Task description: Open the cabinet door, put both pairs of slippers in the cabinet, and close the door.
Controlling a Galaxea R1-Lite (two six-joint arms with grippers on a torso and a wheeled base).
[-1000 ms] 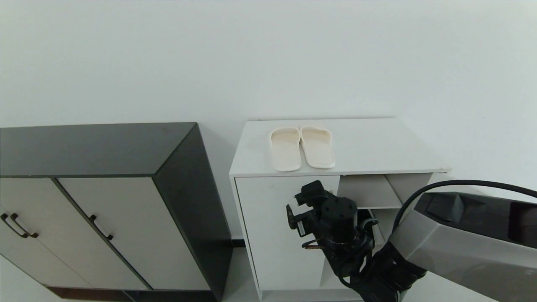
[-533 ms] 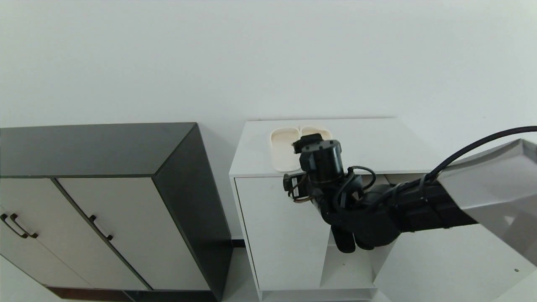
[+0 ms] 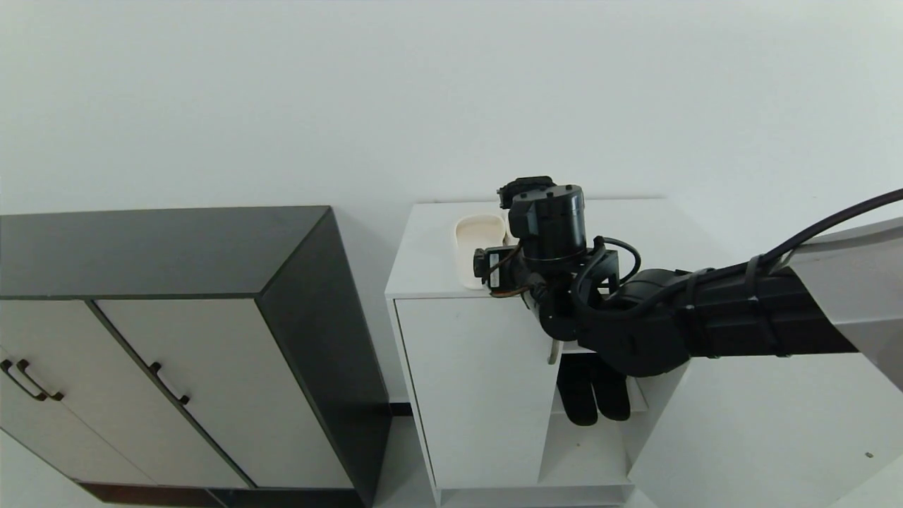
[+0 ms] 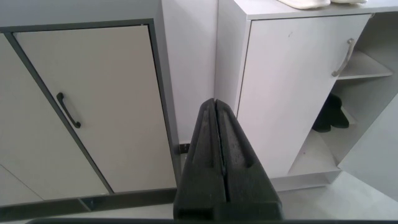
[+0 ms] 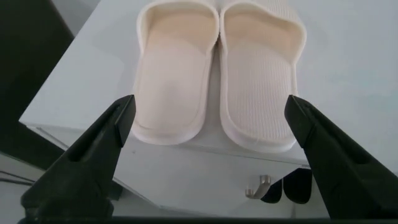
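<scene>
**Hovering over the cream pair, pincer spread wide**

Hanging above the cabinet top (image 3: 635,233), the right pincer (image 5: 210,109) has its fingers (image 5: 99,155) spread far apart, one to either outer side of the cream slippers (image 5: 221,68). It grips nothing. That spread looks chosen to span both shoes at once, so that closing would press them together and lift them as one.

The cream slippers lie side by side and touching, near the front edge of the white cabinet's top, toward its left half. Their long axes run front to back, across the line between the two fingers. I cannot tell which end is the toe.

The cabinet's right side stands open. The black slippers (image 3: 592,398) already rest on a shelf inside, also lengthwise front to back, so by my reading one pair is stowed and the cream pair comes next.

The left pincer (image 4: 216,106) is closed on nothing and held low, before the gap between the white cabinet and the dark cabinet (image 3: 162,247), likely parked clear of the opening.
</scene>
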